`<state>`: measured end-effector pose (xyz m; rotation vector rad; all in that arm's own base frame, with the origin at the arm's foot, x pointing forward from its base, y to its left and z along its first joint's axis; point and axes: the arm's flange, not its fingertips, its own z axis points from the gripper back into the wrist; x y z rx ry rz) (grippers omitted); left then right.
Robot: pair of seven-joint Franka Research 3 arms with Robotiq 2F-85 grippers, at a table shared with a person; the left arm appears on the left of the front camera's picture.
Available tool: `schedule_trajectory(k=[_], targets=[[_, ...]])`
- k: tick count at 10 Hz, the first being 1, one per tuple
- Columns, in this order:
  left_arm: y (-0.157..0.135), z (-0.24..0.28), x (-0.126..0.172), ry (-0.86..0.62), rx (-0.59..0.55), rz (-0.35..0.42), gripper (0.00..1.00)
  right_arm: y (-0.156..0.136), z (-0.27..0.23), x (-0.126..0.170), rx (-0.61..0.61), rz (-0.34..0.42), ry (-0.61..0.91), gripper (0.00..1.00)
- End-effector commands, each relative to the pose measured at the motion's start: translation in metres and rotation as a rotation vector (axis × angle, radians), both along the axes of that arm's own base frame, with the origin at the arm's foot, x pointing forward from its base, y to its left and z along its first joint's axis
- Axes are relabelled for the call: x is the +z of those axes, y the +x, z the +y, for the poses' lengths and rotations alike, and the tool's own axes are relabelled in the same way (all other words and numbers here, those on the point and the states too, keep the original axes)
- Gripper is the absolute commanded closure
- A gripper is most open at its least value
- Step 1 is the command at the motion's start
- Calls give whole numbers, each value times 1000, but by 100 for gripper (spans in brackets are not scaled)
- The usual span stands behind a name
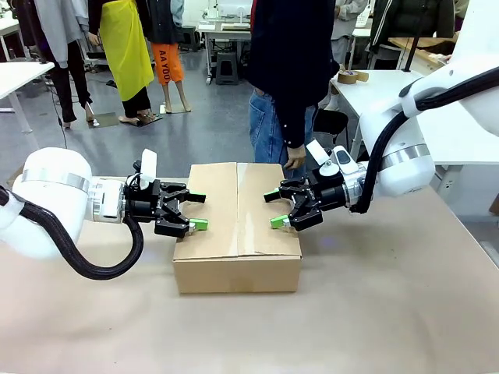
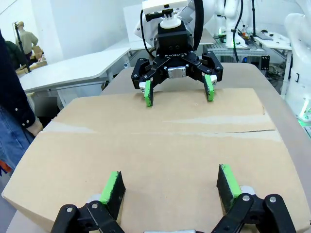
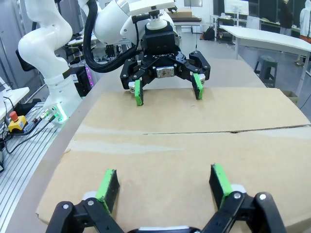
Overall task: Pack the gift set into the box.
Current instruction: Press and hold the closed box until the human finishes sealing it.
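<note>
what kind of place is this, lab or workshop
Probably a robotics lab in a sewing workshop. Both arms hold an open tool, left and right, at the closed box; another robot arm and white worktables stand behind.

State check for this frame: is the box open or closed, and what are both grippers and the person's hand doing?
box: flaps folded shut, upright on the table.
left gripper: open, empty, at the box's left edge.
right gripper: open, empty, at the box's right edge.
person's hand: hanging behind the box, holding nothing.
</note>
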<state>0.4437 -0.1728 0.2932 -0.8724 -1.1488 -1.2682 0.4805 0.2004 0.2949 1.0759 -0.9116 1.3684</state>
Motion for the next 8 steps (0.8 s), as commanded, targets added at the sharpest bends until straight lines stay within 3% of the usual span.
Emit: schedule_trajectory(k=[1,8], targets=[[-2,0,-3,2,-4,0,0,0,1,1,2,-1,2,0],[-2,0,-3,2,-4,0,0,0,1,1,2,-1,2,0]])
